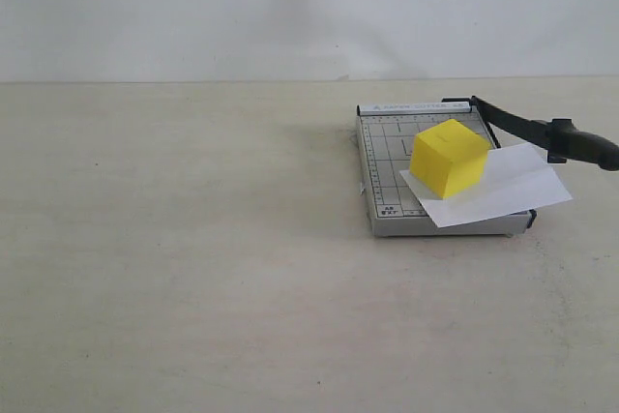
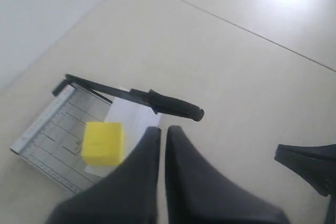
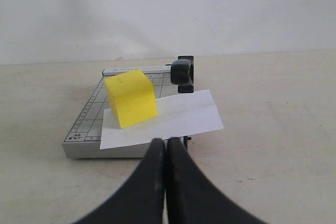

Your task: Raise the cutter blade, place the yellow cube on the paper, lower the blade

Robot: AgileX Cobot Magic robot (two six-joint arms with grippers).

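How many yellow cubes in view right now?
1. The yellow cube sits on the paper, atop the grey trimmer base. Nothing in view looks able to hide another.

Left pincer (image 2: 163, 129) and right pincer (image 3: 166, 141) — both closed, apparently empty.

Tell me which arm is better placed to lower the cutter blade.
Probably the right. The handle of the cutter blade lies right of the trimmer in the exterior view, and the right pincer, shut, faces it directly. The left pincer watches from farther off.
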